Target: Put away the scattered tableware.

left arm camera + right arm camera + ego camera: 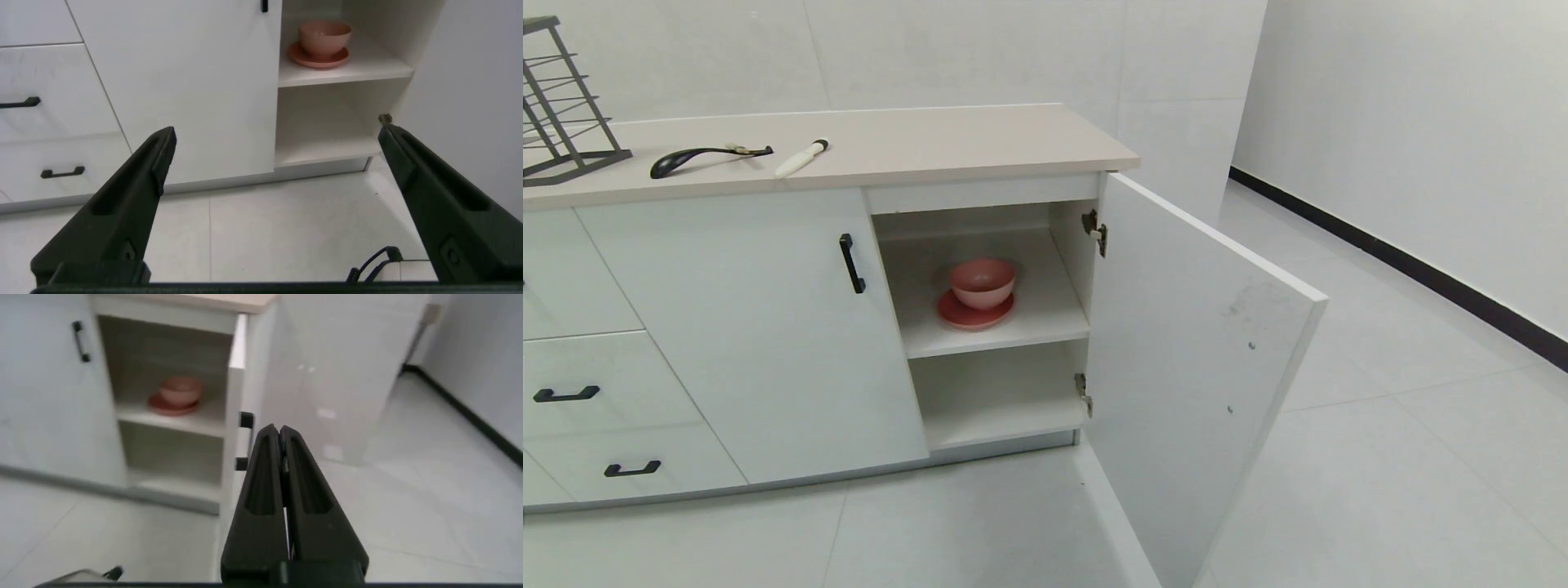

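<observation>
Closest in the head view is the door (1201,367), lower right of the frame, swung wide so the cupboard's upper shelf (1045,322) can be reached. At centre frame on that shelf a pink bowl (983,282) sits in a red plate (974,314), stacked, which saves room and reads as tableware already stowed. Upper left, on the bench (931,143), a black ladle (707,158) and a white utensil (800,158) lie loose side by side, just apart. These look like the pieces left to put away. A wire rack (560,98) stands at the bench's far upper-left corner, near the ladle.

Both arms hang low in front of the cupboard. The left gripper (275,137) faces the shelves with its fingers spread wide and nothing between them, probably readied for a pick. The right gripper (281,439) has its fingers pressed together, empty, pointing towards the door's edge and its black handle.

No brand, label or writing can be read on any item or surface.
</observation>
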Tool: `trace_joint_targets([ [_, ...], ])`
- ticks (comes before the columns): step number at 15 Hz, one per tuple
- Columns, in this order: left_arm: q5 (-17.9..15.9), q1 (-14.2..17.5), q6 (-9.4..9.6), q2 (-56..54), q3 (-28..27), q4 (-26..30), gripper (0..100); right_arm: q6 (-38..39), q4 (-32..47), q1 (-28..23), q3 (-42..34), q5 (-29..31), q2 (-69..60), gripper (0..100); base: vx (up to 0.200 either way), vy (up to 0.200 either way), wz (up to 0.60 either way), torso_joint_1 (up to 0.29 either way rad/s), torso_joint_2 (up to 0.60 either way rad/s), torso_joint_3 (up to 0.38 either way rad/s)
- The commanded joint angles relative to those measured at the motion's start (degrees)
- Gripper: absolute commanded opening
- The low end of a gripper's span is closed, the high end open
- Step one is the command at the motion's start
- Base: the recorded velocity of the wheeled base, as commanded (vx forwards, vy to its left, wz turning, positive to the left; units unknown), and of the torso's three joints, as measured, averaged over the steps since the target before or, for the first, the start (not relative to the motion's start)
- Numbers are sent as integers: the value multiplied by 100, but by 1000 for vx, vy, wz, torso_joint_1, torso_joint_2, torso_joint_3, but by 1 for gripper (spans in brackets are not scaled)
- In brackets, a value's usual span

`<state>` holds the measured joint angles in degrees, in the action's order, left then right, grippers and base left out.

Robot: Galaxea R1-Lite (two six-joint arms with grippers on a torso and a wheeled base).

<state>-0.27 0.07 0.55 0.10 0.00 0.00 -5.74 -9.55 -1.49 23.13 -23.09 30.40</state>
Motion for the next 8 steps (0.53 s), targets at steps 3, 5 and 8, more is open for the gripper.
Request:
trace_joint_targets([
  [3,27,1,-46,8,0,0,100,-270,-628,122,702,-451,2778,0,0,0,0,0,0,0],
  [5,27,1,-55,8,0,0,100,-331,-1498,114,658,-460,3701,0,0,0,0,0,0,0],
  [8,36,1,-64,8,0,0,100,-481,-3211,131,271,-512,5028,0,0,0,0,0,0,0],
])
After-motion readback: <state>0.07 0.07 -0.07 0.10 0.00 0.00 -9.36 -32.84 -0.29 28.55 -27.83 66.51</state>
